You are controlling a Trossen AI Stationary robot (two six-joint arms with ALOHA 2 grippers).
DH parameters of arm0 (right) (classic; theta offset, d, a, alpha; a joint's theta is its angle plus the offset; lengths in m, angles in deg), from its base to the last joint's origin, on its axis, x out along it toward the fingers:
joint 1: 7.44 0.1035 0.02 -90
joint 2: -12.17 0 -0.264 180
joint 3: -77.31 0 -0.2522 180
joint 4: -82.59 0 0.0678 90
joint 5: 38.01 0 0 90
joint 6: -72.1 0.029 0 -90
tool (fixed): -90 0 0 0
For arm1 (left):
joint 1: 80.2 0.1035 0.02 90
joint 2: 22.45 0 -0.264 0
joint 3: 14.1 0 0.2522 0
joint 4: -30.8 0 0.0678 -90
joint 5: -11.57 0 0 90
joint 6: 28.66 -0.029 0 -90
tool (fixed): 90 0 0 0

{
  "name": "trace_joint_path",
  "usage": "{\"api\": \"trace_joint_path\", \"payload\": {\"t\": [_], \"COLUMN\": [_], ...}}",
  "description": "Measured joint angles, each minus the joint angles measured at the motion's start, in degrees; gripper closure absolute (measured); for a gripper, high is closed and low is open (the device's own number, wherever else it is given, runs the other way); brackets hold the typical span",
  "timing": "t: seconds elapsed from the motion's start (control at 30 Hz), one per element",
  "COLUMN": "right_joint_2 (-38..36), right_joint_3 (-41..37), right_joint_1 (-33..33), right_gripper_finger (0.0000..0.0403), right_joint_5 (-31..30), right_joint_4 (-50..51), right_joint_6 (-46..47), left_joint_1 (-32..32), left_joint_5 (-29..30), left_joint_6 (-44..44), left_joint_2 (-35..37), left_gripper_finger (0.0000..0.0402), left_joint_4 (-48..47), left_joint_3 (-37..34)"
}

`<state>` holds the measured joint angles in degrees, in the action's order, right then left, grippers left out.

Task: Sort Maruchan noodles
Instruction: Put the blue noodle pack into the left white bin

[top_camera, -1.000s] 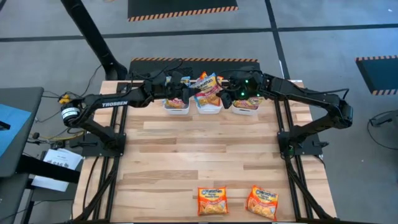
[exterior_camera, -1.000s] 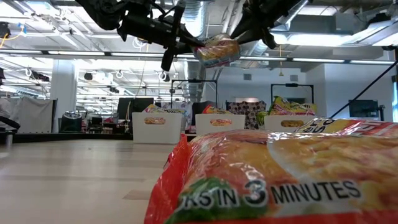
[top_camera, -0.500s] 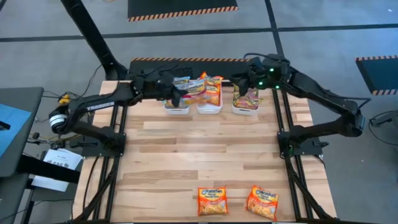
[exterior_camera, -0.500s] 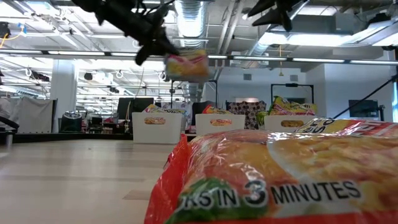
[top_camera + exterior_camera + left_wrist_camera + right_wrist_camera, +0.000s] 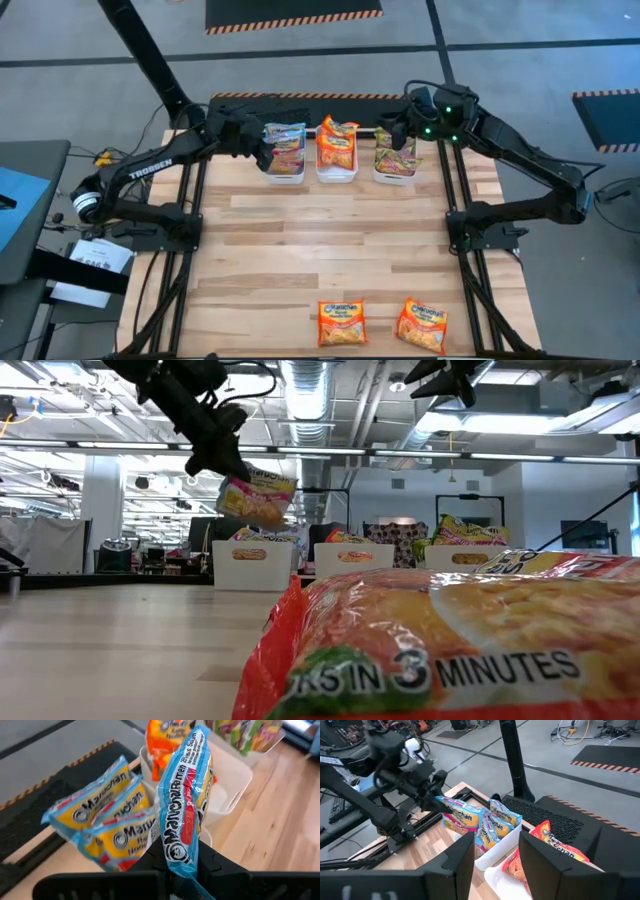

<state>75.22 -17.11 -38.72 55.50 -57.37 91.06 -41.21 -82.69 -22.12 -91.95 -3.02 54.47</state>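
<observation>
Under the left gripper (image 5: 180, 870), jaws clamped on one pale yellow-blue packet (image 5: 285, 143), sit three white trays (image 5: 337, 172) in a row; the leftmost holds three more yellow-blue packets (image 5: 107, 827), countable only in the left wrist view. Right gripper (image 5: 495, 852), fingers apart and empty, hangs above the rightmost tray. Two orange packets (image 5: 342, 323) lie well apart at the near edge; the low view shows only one, close up.

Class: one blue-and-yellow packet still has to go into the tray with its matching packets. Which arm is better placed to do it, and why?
Left. The left gripper already pinches the blue-and-yellow packet directly above the left tray. The right gripper is open and empty above the right tray.
</observation>
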Motion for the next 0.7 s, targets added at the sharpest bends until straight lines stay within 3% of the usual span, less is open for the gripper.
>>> {"api": "trace_joint_path", "payload": {"t": [0.27, 0.7], "right_joint_2": [0.0, 0.0], "right_joint_3": [0.0, -0.1], "right_joint_1": [0.0, 0.0], "right_gripper_finger": [0.0227, 0.0227], "right_joint_5": [-0.4, -0.5], "right_joint_4": [0.0, 0.0], "right_joint_6": [0.0, 0.0], "left_joint_1": [2.3, 2.4], "left_joint_5": [-6.3, -5.8], "left_joint_6": [-0.3, 1.8], "left_joint_2": [-5.9, -13.4], "left_gripper_finger": [0.0385, 0.0376], "left_joint_4": [2.4, 4.7], "left_joint_3": [0.0, 0.0]}}
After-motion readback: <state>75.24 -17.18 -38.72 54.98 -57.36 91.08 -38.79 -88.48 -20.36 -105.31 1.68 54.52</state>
